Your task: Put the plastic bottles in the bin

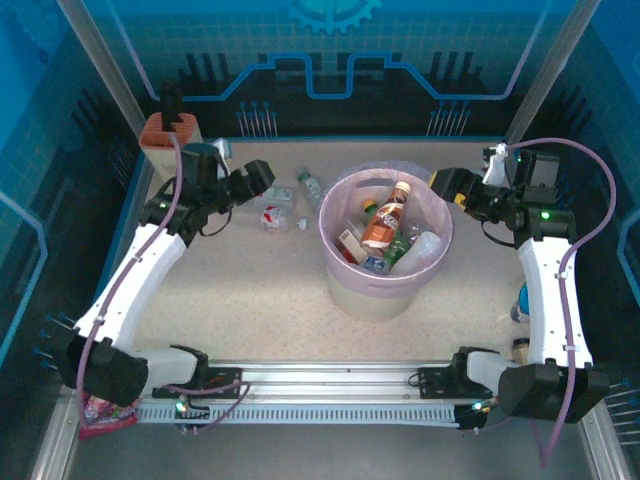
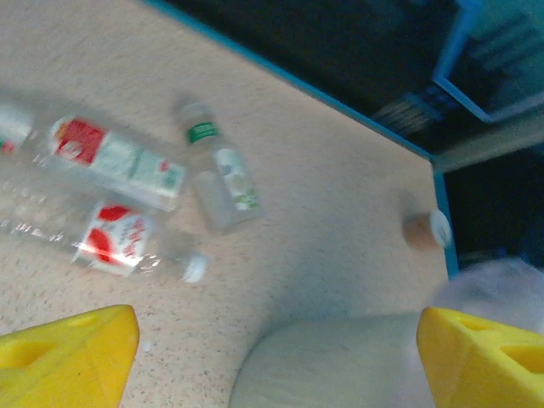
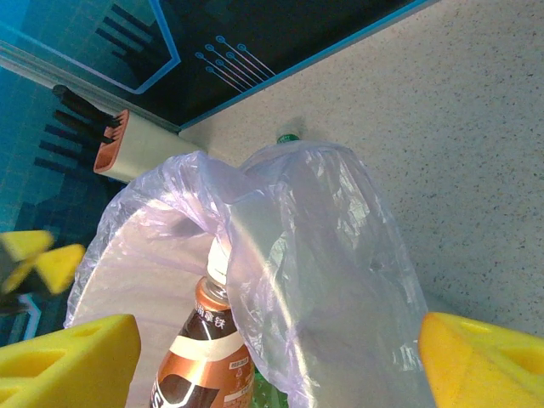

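The bin (image 1: 372, 296) stands in the middle of the desk (image 1: 250, 290), several bottles inside it and an amber bottle (image 1: 385, 222) on top. The right hand (image 1: 443, 184) hovers at its far-right rim, spread wide and empty. Farther left, the left hand (image 1: 262, 177), equally wide open and empty, faces three clear bottles (image 2: 115, 161) lying on the desk, probably lining up a pick.

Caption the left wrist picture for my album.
Open left pincer hovers above plastic bottles lying on the table beside the bin.
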`<state>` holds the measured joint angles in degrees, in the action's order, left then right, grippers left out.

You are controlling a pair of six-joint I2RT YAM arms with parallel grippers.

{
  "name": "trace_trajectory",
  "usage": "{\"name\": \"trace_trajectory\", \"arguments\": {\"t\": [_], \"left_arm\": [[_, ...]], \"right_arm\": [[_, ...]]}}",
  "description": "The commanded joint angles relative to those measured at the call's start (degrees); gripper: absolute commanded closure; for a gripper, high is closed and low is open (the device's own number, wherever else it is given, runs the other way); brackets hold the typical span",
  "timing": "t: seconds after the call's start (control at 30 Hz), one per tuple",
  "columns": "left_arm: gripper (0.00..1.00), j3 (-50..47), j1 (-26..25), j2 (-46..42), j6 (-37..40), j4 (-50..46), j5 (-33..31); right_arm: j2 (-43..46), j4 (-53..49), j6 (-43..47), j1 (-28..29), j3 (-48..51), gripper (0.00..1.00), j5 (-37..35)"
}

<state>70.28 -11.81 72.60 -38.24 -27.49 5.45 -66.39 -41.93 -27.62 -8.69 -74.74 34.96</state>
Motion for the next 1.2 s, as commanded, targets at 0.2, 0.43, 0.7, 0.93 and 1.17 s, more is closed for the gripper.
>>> {"name": "trace_trajectory", "arguments": {"t": [0.2,0.43,0.7,0.93,1.17], "left_arm": [[0.04,-17.23,6.37,10.14,-25.44,19.96,-4.08],[0.01,-11.90,6.14,21.70,-30.59,18.22,-4.44],[0.03,-5.53,4.92,29.64,-32.73,16.46,-5.09],[0.08,-2.92,3.40,34.01,-34.87,16.39,-5.06],[0.19,-4.18,3.11,36.42,-37.39,18.13,-5.28]], "right_arm": [[0.89,-0.68,1.44,-0.57,-0.06,0.14,-0.36],[1.29,-1.22,2.09,-0.62,0.62,0.14,-1.39],[1.15,-1.27,2.66,-0.80,1.09,0.13,-2.09],[1.18,-1.49,3.10,-1.32,1.18,0.13,-2.44],[1.37,-1.49,3.36,-2.17,1.35,0.13,-2.09]]}}
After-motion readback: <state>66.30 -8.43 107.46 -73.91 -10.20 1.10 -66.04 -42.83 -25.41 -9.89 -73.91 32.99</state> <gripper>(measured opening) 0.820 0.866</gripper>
